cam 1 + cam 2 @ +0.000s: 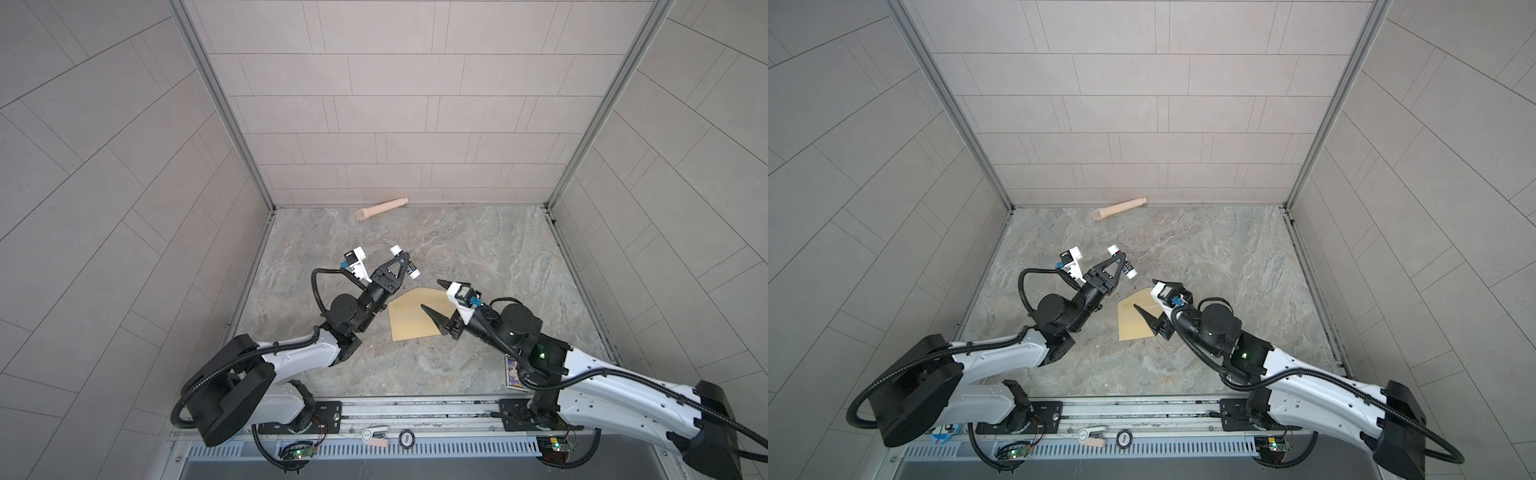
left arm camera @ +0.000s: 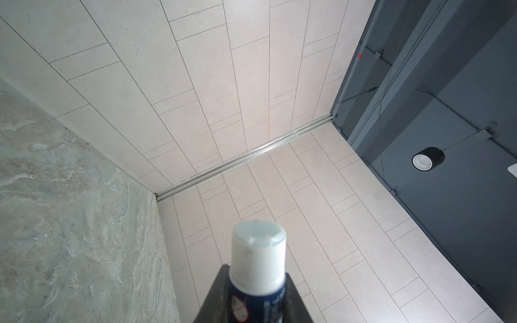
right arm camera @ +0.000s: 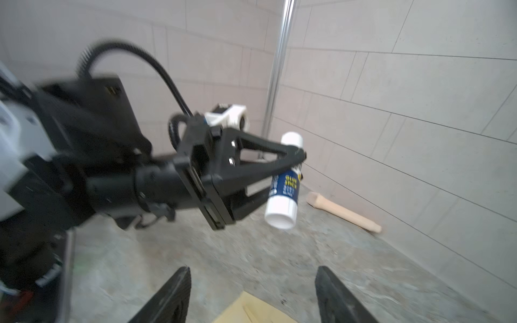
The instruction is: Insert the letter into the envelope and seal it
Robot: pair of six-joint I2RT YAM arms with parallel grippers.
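The yellow-tan envelope (image 1: 411, 322) (image 1: 1133, 324) lies flat on the marble table in both top views; one of its corners shows in the right wrist view (image 3: 246, 309). No letter shows in any view. My right gripper (image 1: 432, 295) (image 1: 1145, 294) (image 3: 253, 270) is above the envelope's far right part, open, with nothing between its fingers. My left gripper (image 1: 404, 261) (image 1: 1122, 262) (image 2: 256, 278) (image 3: 299, 158) is raised left of the envelope and beyond it, shut on a white and blue glue stick (image 1: 411, 270) (image 1: 1128, 271) (image 2: 258, 251) (image 3: 282, 195).
A pale wooden peg (image 1: 381, 208) (image 1: 1119, 209) (image 3: 342, 212) lies at the foot of the back wall. Tiled walls close in the table on three sides. A colourful card (image 1: 514, 376) lies by the right arm's base.
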